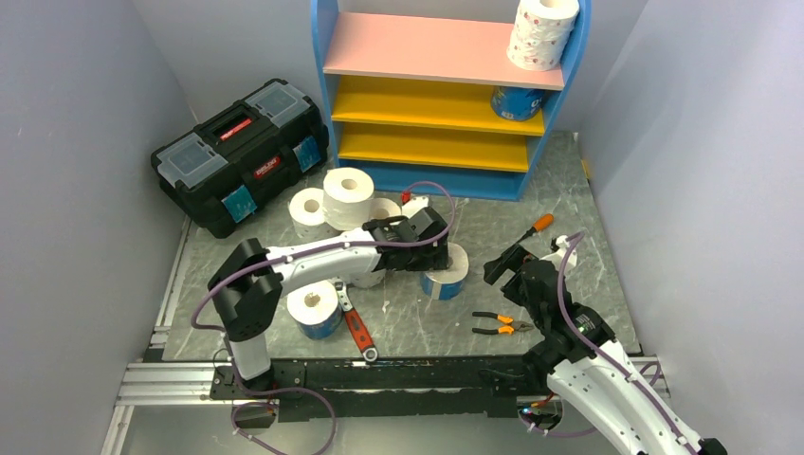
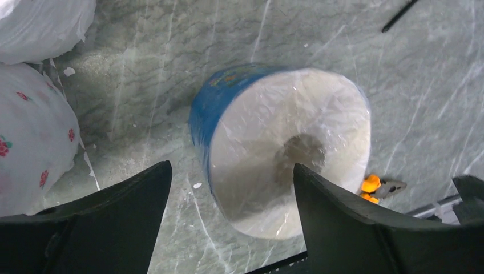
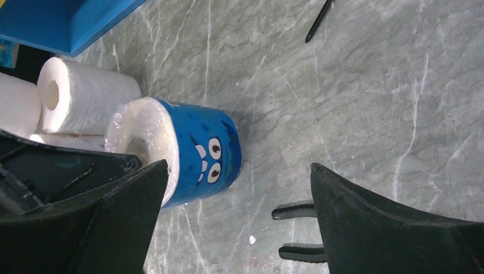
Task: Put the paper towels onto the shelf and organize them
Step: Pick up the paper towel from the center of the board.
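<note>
Now, left pincer (image 2: 230, 171): hovering open over the blue-wrapped roll (image 2: 285, 148).
Right pincer (image 3: 240, 165): hanging wide open above the bench (image 3: 354, 85), near the pliers (image 3: 297, 231).

Shelf (image 1: 417, 47) blue frame, pink top board, yellow boards; roll (image 3: 200, 154) blue wrapper, cartoon eyes; toolbox (image 1: 242, 156) black.

Seen from above, the left gripper (image 1: 434, 254) covers only the upper-left edge of a blue-wrapped roll (image 1: 457, 272). The shelf (image 1: 327, 57) is cut off at the picture's top edge. A blue roll (image 1: 517, 102) inside it shows only its lower half. In the left wrist view, a flowered roll (image 2: 34, 137) runs off the left edge.
</note>
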You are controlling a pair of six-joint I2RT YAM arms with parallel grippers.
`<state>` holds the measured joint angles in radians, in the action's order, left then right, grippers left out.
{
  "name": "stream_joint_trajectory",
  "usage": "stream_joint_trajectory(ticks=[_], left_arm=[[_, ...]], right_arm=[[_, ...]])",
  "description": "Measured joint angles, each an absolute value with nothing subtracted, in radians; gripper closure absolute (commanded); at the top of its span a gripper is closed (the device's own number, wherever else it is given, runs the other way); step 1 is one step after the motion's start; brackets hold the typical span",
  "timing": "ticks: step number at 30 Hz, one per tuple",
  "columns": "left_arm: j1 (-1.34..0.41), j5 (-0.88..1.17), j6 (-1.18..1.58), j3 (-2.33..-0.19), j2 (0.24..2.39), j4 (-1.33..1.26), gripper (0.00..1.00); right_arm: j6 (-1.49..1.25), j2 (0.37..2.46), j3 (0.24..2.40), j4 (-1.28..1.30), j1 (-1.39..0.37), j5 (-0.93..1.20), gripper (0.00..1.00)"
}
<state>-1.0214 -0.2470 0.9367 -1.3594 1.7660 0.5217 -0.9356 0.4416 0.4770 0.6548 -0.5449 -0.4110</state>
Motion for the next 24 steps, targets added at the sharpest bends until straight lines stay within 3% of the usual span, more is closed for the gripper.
stream_joint_trajectory(ticks=[9,17,21,24], left_arm=[[-1.020,-0.295,1.032,-1.370,1.791,0.547,0.35],[-1.020,-0.302,1.059,-1.383,1.792,0.566,0.62],[-1.019,-0.322,1.046,-1.392,1.792,0.576,0.81],[-1.014,-0.342,1.031,-1.407,1.792,0.597,0.88]], right_arm=[[-0.936,0.433,0.472,0.658,-0.545,-0.411,0.04],[-0.935,0.435,0.470,0.658,-0.545,-0.411,0.04],[-0.935,0.435,0.470,0.658,-0.545,-0.411,0.04],[-0.935,0.435,0.470,0.658,-0.545,-0.411,0.04]])
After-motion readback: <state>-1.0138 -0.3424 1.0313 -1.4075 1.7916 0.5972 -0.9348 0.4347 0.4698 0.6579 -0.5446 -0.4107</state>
